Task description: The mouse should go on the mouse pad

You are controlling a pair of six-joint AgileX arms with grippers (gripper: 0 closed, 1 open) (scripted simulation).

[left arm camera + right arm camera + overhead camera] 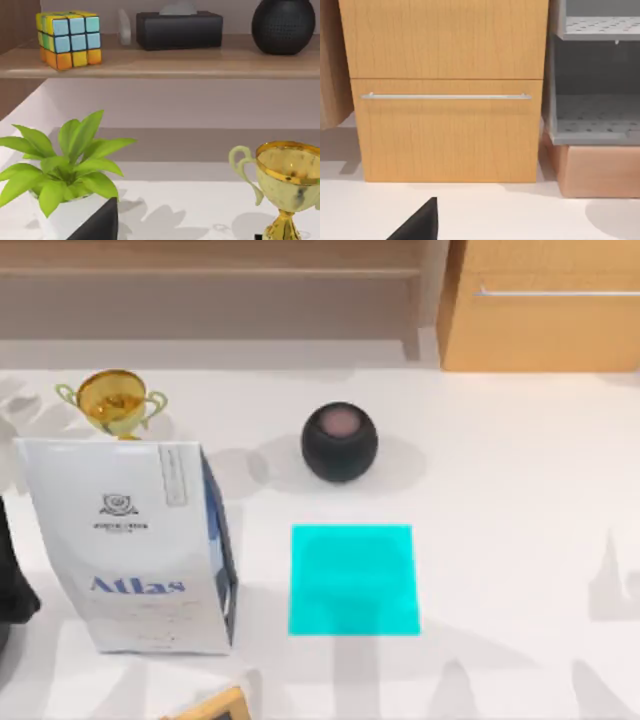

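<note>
mouse pad: the bright cyan rectangle lies flat on the white counter, about mid-counter and toward the front, with nothing on it

speaker: a round black ball with a pinkish top, just behind the pad and not touching it

bag: a white "Atlas" bag stands upright to the pad's left, with a clear gap between them

trophy: a gold cup right behind the bag, at the back left

frame: a wooden corner pokes in at the front edge, below the bag

left arm: a dark shape at the counter's left edge, beside the bag

left pincer: only a dark tip of it shows in the left wrist view, low over the counter next to a potted green plant; honestly can't tell if it's released or clenched

shelf: behind the plant, a wooden shelf carries a colour cube, a black tissue box and a round black thing

right pincer: again just a dark tip in the right wrist view, low over the counter, facing a wooden cabinet with a silver bar handle; can't tell its state either

rack: grey perforated shelves sit beside the cabinet
</note>
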